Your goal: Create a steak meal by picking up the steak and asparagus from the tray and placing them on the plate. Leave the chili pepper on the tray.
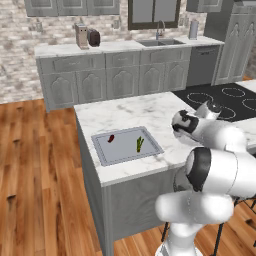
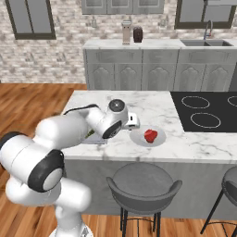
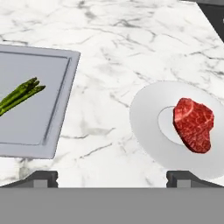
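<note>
The bright red steak [image 3: 194, 124] lies on the small white plate [image 3: 146, 118], right of centre in the hand view. The green asparagus [image 3: 19, 94] rests on the grey tray [image 3: 43, 87] to the left. My gripper [image 3: 112, 178] hovers above the marble between tray and plate, open, with nothing between its fingertips [image 3: 41, 178]. From the left base, the tray [image 1: 125, 152] holds the asparagus [image 1: 140, 144] and the small dark red chili pepper [image 1: 111, 138]. The right base view shows the steak [image 2: 150, 135] on the plate [image 2: 137, 139], just right of my hand.
A black cooktop [image 2: 203, 111] is set into the island right of the plate. A grey stool [image 2: 143, 185] stands under the island's near edge. The back counter [image 1: 100, 49] carries a sink and small appliances. My arm hides the plate from the left base.
</note>
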{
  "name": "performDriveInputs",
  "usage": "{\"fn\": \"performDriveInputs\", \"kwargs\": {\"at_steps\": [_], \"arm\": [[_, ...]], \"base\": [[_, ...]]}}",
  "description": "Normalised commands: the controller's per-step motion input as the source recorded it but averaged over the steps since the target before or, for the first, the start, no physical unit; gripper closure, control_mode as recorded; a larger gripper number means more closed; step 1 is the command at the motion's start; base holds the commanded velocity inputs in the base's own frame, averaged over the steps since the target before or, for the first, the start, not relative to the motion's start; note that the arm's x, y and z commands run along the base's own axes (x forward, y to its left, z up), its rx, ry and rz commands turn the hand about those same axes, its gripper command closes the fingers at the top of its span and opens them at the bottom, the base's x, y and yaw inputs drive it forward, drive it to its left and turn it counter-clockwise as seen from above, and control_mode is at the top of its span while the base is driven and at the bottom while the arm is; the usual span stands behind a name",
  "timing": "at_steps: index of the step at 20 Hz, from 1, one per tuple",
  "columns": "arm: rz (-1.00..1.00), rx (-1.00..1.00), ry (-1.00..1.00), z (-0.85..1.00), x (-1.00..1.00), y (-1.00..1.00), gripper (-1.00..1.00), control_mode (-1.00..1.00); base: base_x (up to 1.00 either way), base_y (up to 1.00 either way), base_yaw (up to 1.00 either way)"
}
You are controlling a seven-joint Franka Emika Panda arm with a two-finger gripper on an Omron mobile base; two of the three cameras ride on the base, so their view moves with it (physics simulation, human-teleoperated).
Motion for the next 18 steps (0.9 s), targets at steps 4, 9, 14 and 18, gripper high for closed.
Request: {"fn": "performDriveInputs", "kwargs": {"at_steps": [4,9,14,18], "arm": [[0.0,0.0,0.09,0.69,-0.04,0.93,-1.0,-1.0],[-0.1,0.0,0.14,0.05,0.0,0.99,-1.0,-1.0],[-0.15,0.04,0.06,-0.14,0.0,0.79,-1.0,-1.0],[-0.22,0.11,0.0,-0.46,-0.03,0.38,-1.0,-1.0]], "base": [[0.0,0.0,0.0],[0.0,0.0,0.0],[0.0,0.0,0.0],[0.0,0.0,0.0]]}}
